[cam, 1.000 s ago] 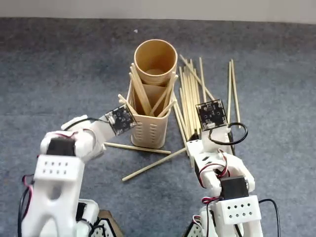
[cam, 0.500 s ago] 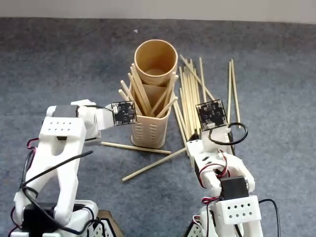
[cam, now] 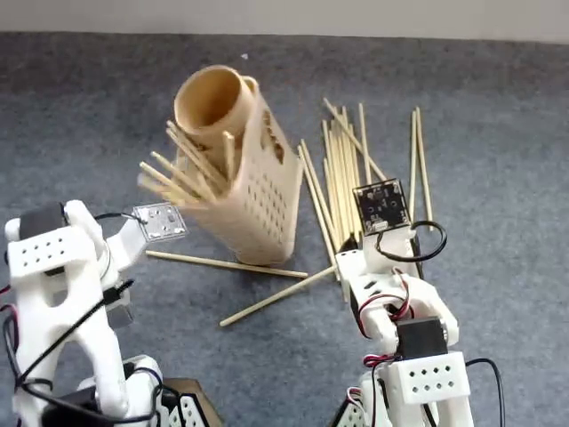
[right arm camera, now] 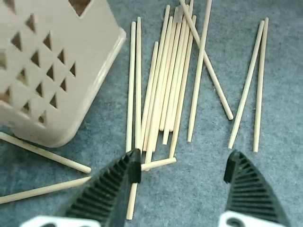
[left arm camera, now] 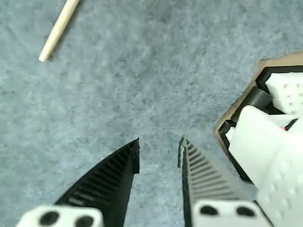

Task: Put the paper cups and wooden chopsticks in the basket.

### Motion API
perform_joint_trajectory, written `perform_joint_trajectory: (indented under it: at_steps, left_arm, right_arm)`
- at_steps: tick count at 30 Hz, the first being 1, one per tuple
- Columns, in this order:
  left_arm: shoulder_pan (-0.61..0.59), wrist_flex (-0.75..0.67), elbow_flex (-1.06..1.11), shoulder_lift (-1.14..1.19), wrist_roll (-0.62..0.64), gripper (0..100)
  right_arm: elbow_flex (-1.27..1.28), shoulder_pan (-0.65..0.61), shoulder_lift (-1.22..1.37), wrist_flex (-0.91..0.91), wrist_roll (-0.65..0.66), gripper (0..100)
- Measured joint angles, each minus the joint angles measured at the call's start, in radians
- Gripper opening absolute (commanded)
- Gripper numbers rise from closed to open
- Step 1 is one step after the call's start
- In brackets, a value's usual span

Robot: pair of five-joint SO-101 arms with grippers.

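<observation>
Two arms work on a grey mat (cam: 80, 98). High view: the basket (cam: 253, 200), upright a moment ago, now tips toward the withdrawn left arm; its cup (cam: 209, 98) and chopsticks (cam: 178, 173) may spill. Left wrist view: left gripper (left arm camera: 158, 144), fingers slightly parted, empty. Right wrist view: right gripper (right arm camera: 182, 165) spread wide above loose chopsticks (right arm camera: 165, 85); the basket's top is cut off.

Basket (cam: 262, 200) tilted left, cups (cam: 209, 96) and chopsticks (cam: 191, 160) inside; loose chopsticks (cam: 338, 178) right of and before it.
</observation>
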Motion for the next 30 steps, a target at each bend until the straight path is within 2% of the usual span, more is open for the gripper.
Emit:
perform_joint_trajectory:
  at_steps: [3,7,11,14,16,19,22,24,26,30]
  left_arm:
    - [0.023,0.014,0.0,-0.041,0.0,13]
    - [0.167,0.005,0.0,-0.072,0.0,13]
    - [0.351,-0.153,-0.055,-0.074,0.0,13]
    - [0.379,-0.281,-0.178,-0.074,0.048,13]
    - [0.338,-0.367,-0.275,-0.074,0.193,13]
    - [0.21,-0.496,-0.419,-0.058,0.523,13]
    - [0.066,-0.517,-0.554,0.044,0.852,13]
    - [0.006,-0.465,-0.637,0.158,1.049,15]
    - [-0.009,-0.381,-0.724,0.292,1.194,19]
    - [0.029,-0.183,-0.93,0.572,1.347,22]
  right_arm:
    - [0.0,0.0,0.0,-0.006,0.0,28.6]
    - [0.0,0.0,0.0,-0.006,0.0,28.6]
    - [0.0,0.0,0.0,-0.006,0.0,28.6]
    - [0.0,0.0,0.0,-0.006,0.0,28.6]
    - [0.0,0.0,0.0,-0.006,0.0,28.6]
    - [0.0,0.0,0.0,-0.006,0.0,28.6]
    - [0.0,0.0,0.0,-0.006,0.0,28.6]
    - [0.0,0.0,0.0,-0.006,0.0,28.6]
    - [0.0,0.0,0.0,-0.006,0.0,28.6]
    - [0.0,0.0,0.0,-0.006,0.0,28.6]
